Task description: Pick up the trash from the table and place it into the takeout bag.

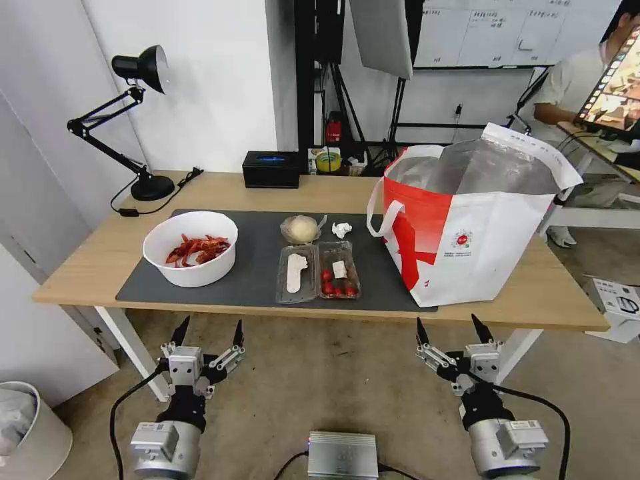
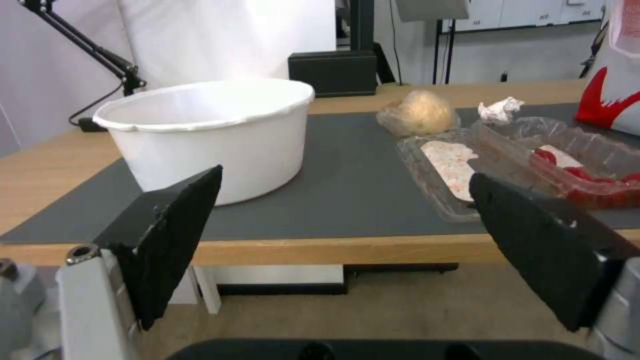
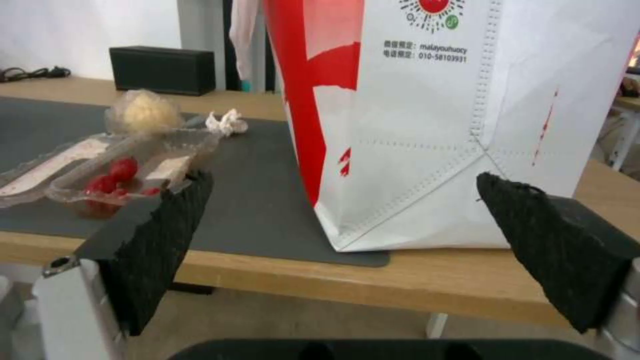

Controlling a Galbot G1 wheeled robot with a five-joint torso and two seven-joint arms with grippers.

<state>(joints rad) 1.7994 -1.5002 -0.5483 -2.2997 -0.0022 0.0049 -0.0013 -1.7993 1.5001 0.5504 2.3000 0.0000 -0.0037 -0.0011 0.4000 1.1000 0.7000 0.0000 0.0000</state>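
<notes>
Both grippers hung spread wide and empty just in front of the table's [image 1: 107, 257] near edge.

On the grey mat [image 1: 253, 267], left to right: white bowl [image 1: 191, 248] of crayfish shells, opened clamshell box [image 1: 318, 271] with the bagged beige lump [image 1: 301, 229] and tissue [image 1: 341, 229] behind it, then the takeout bag [image 1: 470, 217]; left gripper [image 1: 207, 330] faced the bowl, right gripper [image 1: 454, 328] the bag.

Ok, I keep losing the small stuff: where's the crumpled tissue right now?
In the head view the tissue lies on the dark mat, between the bagged beige lump on its left and the takeout bag on its right, behind the clamshell box.
</notes>
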